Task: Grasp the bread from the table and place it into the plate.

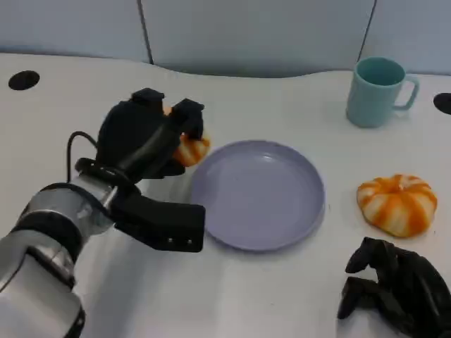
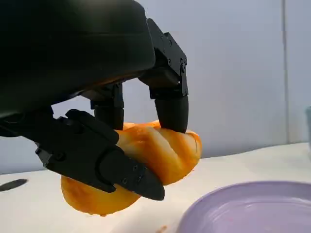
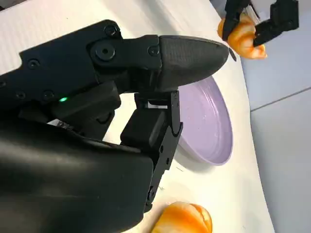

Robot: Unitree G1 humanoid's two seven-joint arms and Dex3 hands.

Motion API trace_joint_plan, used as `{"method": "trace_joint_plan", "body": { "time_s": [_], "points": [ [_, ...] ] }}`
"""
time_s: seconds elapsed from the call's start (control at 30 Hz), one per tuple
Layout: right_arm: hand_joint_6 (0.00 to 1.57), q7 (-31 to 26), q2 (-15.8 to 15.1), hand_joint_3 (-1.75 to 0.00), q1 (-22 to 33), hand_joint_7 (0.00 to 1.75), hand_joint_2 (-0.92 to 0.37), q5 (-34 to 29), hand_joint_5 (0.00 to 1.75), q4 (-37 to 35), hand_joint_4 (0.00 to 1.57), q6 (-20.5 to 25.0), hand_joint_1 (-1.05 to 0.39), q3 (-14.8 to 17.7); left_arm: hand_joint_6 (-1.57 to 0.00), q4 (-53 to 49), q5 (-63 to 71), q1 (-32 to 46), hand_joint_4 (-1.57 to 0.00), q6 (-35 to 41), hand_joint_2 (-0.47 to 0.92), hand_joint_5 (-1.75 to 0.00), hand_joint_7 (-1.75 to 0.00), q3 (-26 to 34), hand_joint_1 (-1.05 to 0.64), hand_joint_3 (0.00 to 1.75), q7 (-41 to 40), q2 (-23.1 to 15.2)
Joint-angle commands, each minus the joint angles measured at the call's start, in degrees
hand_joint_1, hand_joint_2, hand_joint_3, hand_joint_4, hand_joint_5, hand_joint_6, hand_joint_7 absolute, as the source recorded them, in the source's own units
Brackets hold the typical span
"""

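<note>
A golden twisted bread roll (image 2: 146, 160) hung in the robot's left hand (image 1: 144, 137), pinched between the fingers (image 2: 170, 104) above and the thumb below, lifted off the white bench (image 1: 63, 105). It sat just beside the left rim of the lavender plate (image 1: 257, 193), not yet over it. From where I stood, the step looked like a carry: the hand needed to travel rightward until the roll was over the plate's flat middle, then lower it close to the surface before letting go, so it would not roll off the rim. The grip looked firm but covered only part of the roll, so a slow, level move seemed wise.

A second orange-and-white striped bun (image 1: 396, 204) lay on the bench to the right of the plate, apart from it. The right hand (image 1: 394, 289) rested on the bench near that bun, fingers curled in and holding nothing. A teal mug (image 1: 377, 90) stood further back. Nothing lay between roll and plate.
</note>
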State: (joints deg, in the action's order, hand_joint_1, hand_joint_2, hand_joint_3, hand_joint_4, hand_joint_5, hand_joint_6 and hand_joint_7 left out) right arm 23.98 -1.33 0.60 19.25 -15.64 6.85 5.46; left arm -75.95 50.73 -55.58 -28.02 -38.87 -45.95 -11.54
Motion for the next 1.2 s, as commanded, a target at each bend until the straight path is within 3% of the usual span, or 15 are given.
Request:
{"method": "trace_joint_plan", "body": {
  "time_s": [0.03,0.1,0.23,0.53,0.6,0.77,1.2],
  "points": [
    [1.10,0.2,-0.2,-0.47,1.1,1.08,-0.92,-0.4,1.17,-1.2,1.19,-0.5,-0.43,0.0,-0.69,0.6,0.5,-1.9,-0.89,-1.6,0.71,-1.75,-1.75,-0.6,-0.17,0.64,-1.8,1.1],
    [1.11,0.0,-0.1,-0.47,1.2,1.08,-0.92,-0.4,1.16,-1.0,1.19,-0.6,-0.42,-0.1,-0.70,0.8,0.9,-2.4,-0.90,-2.2,0.64,-1.75,-1.75,-1.1,-0.18,0.78,-1.7,1.8],
    [1.10,-0.4,0.1,-0.47,1.3,1.07,-0.92,-0.4,1.15,-0.7,1.20,-0.1,-0.43,-0.3,-0.70,0.9,1.0,-3.0,-0.90,-3.5,0.61,-1.75,-1.75,-1.7,-0.18,0.83,-1.3,2.6],
    [1.10,-1.6,0.4,-0.47,-0.5,1.09,-0.92,-1.4,1.16,-2.9,1.19,-0.1,-0.43,-0.3,-0.70,0.5,0.2,-4.6,-0.89,-7.9,0.72,-1.75,-1.75,-2.3,-0.27,0.79,5.9,5.3],
    [1.11,-2.4,0.6,-0.48,-0.9,1.09,-0.92,-1.7,1.16,-3.2,1.21,0.2,-0.42,-0.3,-0.72,0.4,-0.1,-4.5,-0.90,-8.3,0.63,-1.75,-1.75,-2.1,-0.27,0.95,6.9,5.9],
    [1.09,-2.2,0.5,-0.49,-0.5,1.09,-0.92,-1.8,1.16,-2.8,1.20,0.3,-0.41,-0.7,-0.75,0.4,0.3,-4.2,-0.95,-8.8,0.55,-1.75,-1.75,-2.4,-0.28,1.06,6.4,6.9],
    [1.07,-1.3,0.6,-0.49,1.5,1.11,-0.92,-1.7,1.16,-1.7,1.20,-1.7,-0.41,-1.7,-0.74,0.6,-0.2,-4.0,-0.93,-8.2,0.56,-1.75,-1.75,-2.4,-0.28,1.00,13.1,8.0]
  ]
}}
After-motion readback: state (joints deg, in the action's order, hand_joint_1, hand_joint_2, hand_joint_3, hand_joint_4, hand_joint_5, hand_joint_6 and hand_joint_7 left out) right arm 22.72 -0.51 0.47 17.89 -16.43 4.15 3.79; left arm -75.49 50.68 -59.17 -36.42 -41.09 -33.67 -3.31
